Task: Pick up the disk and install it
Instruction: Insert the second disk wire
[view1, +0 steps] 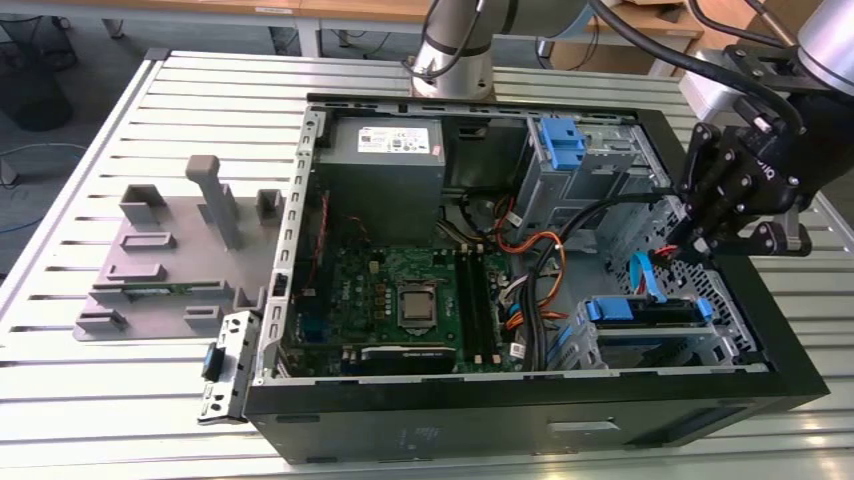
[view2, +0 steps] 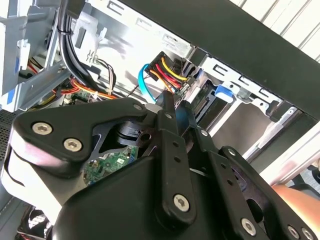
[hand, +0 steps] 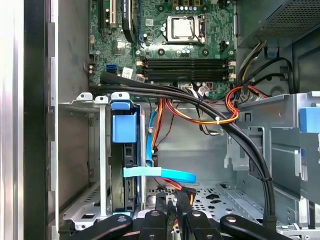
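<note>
The disk (view1: 643, 311) sits in the lower drive cage (view1: 667, 345) of the open computer case, its blue bracket facing up. In the first wrist view the disk's blue bracket tab (hand: 124, 127) stands on edge between the cage rails. My gripper (view1: 677, 255) hangs just above and beside that cage, at the exterior view's right. Its black fingers (view2: 167, 102) are close together with nothing held between them. Just past the gripper's (view2: 175, 105) fingertips lies a connector with yellow, red and black wires (view2: 170, 67) and a light blue data cable (hand: 160, 173). My gripper (hand: 171, 200) does not touch the disk.
The case holds a motherboard (view1: 407, 295), a grey power supply (view1: 384, 150) and an upper drive cage with a blue latch (view1: 567, 140). Orange and black cable bundles (hand: 220, 117) cross the middle. A grey fixture plate (view1: 167, 255) lies outside, at the exterior view's left.
</note>
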